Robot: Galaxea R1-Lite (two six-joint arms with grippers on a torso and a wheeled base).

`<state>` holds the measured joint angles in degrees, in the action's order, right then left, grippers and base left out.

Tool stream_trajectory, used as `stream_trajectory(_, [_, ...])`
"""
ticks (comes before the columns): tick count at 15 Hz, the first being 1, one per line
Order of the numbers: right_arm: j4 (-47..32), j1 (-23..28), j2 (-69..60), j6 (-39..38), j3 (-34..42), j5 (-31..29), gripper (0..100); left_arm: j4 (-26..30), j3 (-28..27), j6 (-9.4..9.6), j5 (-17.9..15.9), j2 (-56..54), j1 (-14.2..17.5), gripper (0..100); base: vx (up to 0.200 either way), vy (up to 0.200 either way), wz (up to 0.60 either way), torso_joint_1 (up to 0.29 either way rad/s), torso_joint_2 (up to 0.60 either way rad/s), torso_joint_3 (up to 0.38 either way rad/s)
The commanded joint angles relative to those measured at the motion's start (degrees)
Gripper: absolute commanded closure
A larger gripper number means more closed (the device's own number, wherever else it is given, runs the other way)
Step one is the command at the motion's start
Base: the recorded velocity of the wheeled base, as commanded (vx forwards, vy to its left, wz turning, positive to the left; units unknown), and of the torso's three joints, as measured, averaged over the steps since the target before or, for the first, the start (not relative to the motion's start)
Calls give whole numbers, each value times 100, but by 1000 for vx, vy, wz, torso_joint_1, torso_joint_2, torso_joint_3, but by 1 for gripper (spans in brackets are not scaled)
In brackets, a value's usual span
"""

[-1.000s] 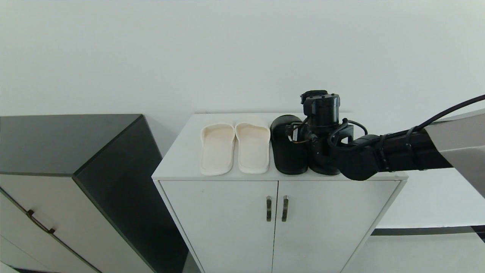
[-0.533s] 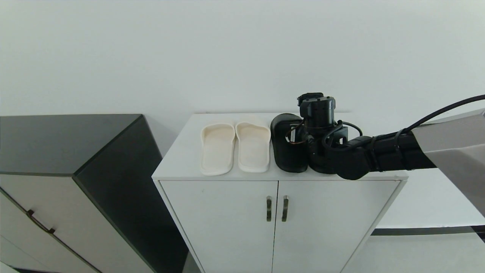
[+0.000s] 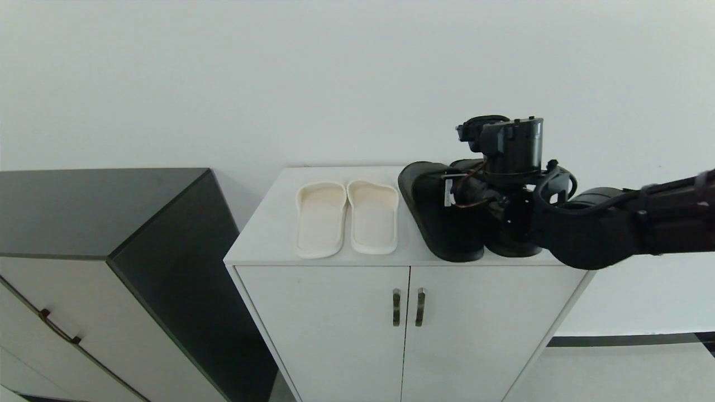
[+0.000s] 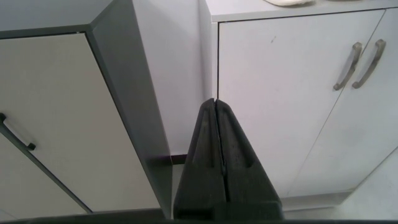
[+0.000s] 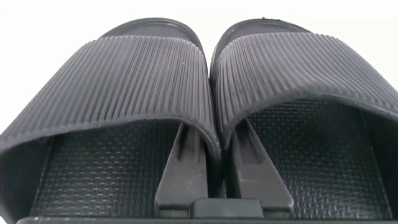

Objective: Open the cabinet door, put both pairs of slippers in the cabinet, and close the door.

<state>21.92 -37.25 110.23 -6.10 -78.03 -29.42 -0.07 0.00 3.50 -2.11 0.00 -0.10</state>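
Between fingers (image 5: 180,168): adjoining sides of black slippers (image 5: 143,74).

Bright, soft, even light; faint shadow left of the cabinet (image 3: 324,329).

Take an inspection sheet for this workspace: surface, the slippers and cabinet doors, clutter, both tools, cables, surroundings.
Surface: white cabinet top, carrying the white pair.
Job's things: white slippers flat, side by side; black slippers tilted and pressed together above the top's right end; cabinet doors shut.
Clutter: nothing seen.
Tools: right tool shut on the black slippers, one finger inside each; left tool shut, empty, low in front of the cabinet.
Cables: black cable loop at the right wrist.
Surroundings: dark-topped cabinet to the left; plain wall behind.
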Motion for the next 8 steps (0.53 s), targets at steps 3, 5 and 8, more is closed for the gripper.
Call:
stream_trajectory(3, [58,-238,-1865,-41,2169,1439,100,-1,0,10,0,0,1,100,0,0,0,0,0,0])
stream_trajectory(5, [58,-476,-2409,-23,2635,1737,100,-1,0,2,0,0,1,100,0,0,0,0,0,0])
stream_trajectory(8, [58,-775,-2568,-23,2829,1781,100,-1,0,-25,0,0,1,100,0,0,0,0,0,0])
